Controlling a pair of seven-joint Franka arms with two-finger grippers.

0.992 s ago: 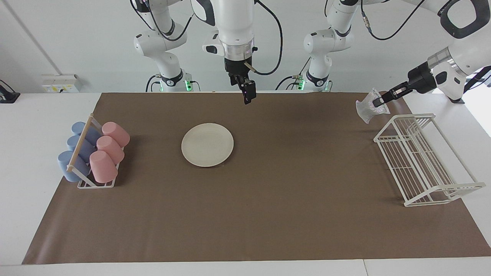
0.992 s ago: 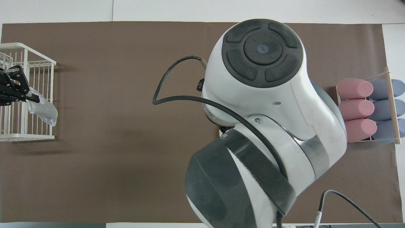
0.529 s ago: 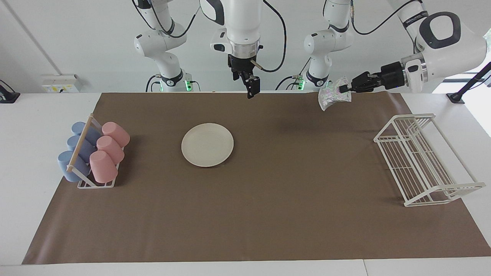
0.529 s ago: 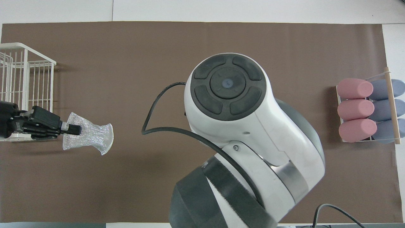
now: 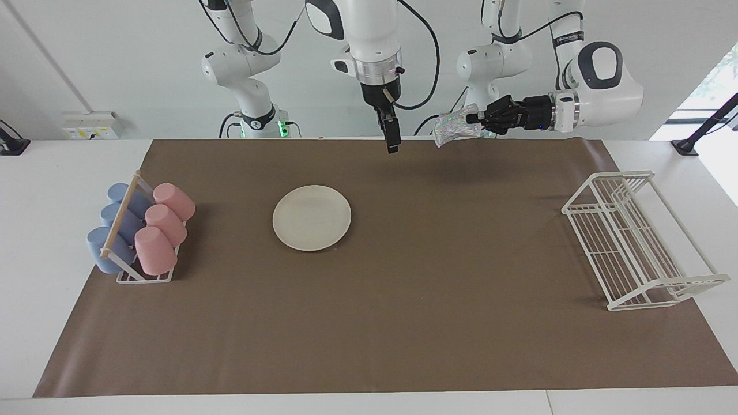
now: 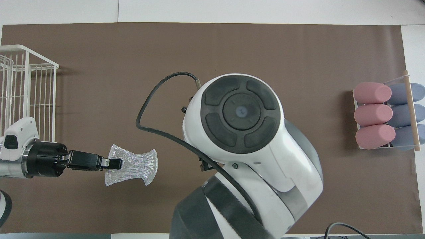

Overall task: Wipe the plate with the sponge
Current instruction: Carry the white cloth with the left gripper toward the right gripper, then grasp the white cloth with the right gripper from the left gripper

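Up over the middle of the mat, the left gripper [image 5: 474, 119] is clamped on the sponge [image 5: 454, 128] and the right gripper [image 5: 392, 138] hangs with fingers apart, while to its right the plate [image 5: 312, 218] lies on the mat [image 5: 403, 323].

My left fingers [image 5: 474, 120] are up in the air over the mat [image 5: 403, 323], left of its middle, with the sponge [image 5: 454, 128] pinched in them and sticking out toward my right fingers [image 5: 392, 144]. Those hang just beside it, over the middle of the mat. The plate [image 5: 312, 217] sits on the mat to the right of my right fingers. The cup rack [image 5: 138, 233] is at my right arm's end of the worktop [image 5: 34, 230], the wire rack [image 5: 637, 239] at my left arm's end.
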